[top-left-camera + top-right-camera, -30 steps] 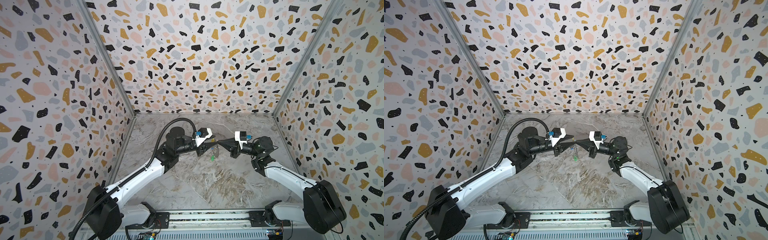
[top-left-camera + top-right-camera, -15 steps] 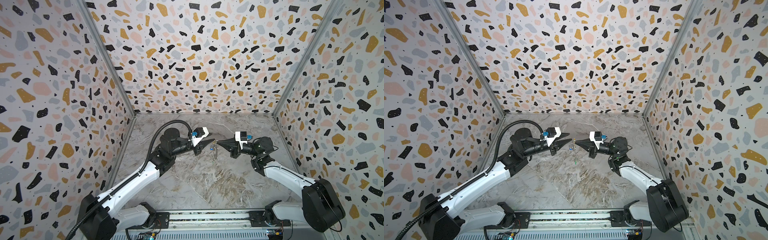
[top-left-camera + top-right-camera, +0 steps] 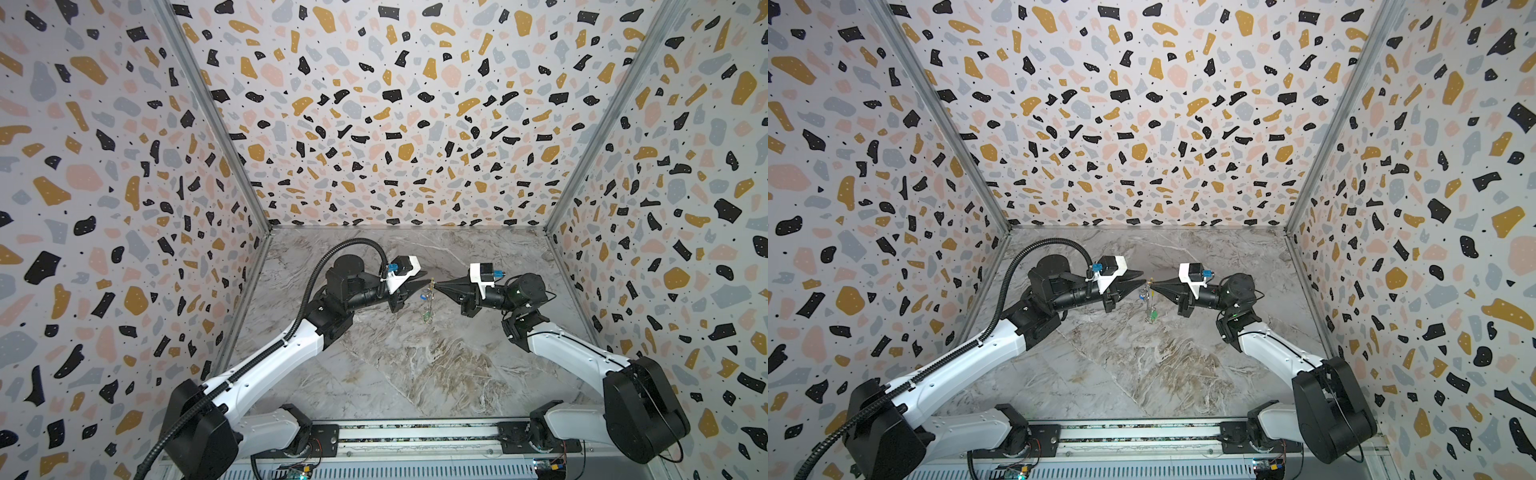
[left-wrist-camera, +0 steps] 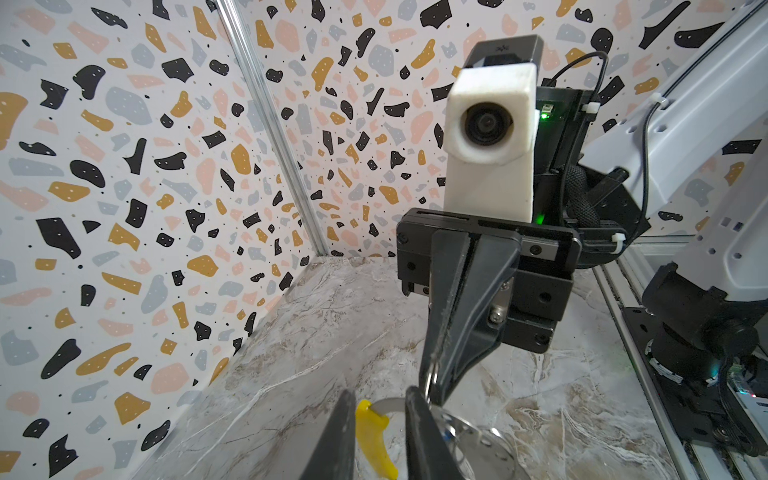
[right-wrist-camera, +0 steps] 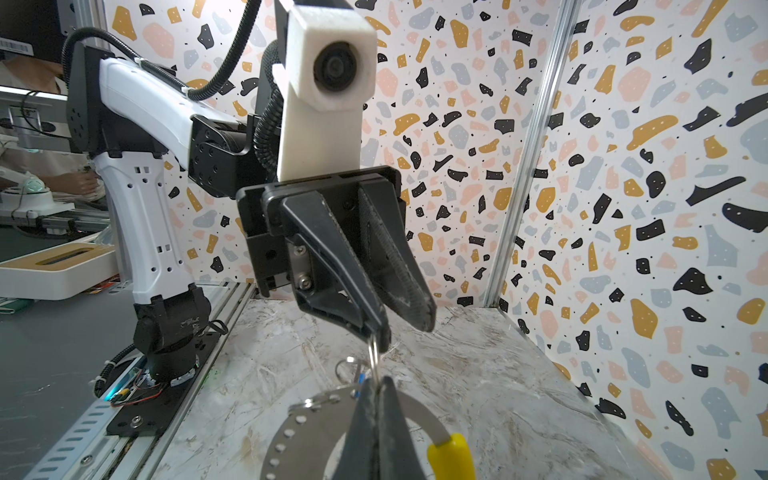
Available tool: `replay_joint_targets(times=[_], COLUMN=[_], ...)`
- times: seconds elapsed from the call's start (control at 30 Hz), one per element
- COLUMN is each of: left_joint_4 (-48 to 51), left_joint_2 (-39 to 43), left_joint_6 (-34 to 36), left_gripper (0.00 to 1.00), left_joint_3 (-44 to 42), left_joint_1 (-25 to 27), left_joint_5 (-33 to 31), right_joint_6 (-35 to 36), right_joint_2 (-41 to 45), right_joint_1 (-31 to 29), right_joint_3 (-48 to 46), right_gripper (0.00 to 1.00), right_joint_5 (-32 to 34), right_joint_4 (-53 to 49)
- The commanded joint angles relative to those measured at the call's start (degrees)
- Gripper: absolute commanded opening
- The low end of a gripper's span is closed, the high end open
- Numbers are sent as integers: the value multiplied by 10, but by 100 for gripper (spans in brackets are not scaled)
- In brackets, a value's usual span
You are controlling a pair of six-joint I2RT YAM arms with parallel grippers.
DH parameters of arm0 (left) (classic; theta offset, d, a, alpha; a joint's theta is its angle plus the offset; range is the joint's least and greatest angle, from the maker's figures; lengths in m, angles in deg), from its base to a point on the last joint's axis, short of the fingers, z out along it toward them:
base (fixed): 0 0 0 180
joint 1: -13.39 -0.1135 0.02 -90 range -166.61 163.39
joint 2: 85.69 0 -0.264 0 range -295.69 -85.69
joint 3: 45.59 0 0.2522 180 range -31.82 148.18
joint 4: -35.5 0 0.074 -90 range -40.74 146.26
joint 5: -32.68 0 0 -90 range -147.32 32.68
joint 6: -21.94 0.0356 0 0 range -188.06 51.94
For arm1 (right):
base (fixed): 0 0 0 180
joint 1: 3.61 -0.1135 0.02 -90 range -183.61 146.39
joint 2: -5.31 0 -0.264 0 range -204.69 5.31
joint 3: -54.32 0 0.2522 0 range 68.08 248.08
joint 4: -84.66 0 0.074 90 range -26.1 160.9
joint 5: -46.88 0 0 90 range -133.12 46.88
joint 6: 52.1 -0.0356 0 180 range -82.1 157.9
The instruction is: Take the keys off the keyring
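A: Looking for the keyring (image 3: 429, 301)?
B: Hanging long-way down from the right gripper (image 3: 436, 285), pinched tight there, with the keys (image 3: 427, 317) below
A: And the left gripper (image 3: 427, 279)?
B: Just beside the right gripper, part open, gripping nothing yet (close to the yellow sleeve (image 4: 374, 436)), nearest for pulling

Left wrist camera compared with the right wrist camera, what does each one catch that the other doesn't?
Left wrist only: the right pincer seen head-on, shut on the keyring, and the yellow sleeve showing between the left pincer's own fingers. Right wrist only: the left pincer head-on, jaws apart. Both: keyring, yellow sleeve, marble table.
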Motion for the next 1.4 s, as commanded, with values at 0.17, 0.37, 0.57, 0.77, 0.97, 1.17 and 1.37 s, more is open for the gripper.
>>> replay_joint_targets(times=[0.17, 0.37, 0.57, 0.77, 0.97, 1.17, 1.37], left_joint_4=[-23, -26, -36, -40, -46, -57, -62], left_joint_2=[29, 33, 20, 1, -6, -8, -9], left_joint_6=[2, -2, -12, -21, -22, -27, -31], left_gripper=[32, 29, 27, 25, 21, 17, 17], left_joint_3=[-17, -22, -18, -8, -6, -6, -5], left_joint_1=[-9, -9, -9, -8, -7, -7, -7], left_joint_5=[-29, -12, 12, 38, 38, 39, 42], right_joint_6=[-20, -21, -26, -28, -30, -30, -36], right_joint_2=[3, 0, -3, -1, -2, -5, -10], right_joint_1=[8, 9, 9, 9, 9, 9, 9], right_joint_3=[21, 21, 21, 17, 16, 16, 15], right_gripper=[0, 0, 0, 0, 0, 0, 0], right_joint_5=[2, 1, -2, -1, -2, -8, -15], right_joint_4=[36, 40, 46, 46, 44, 47, 56])
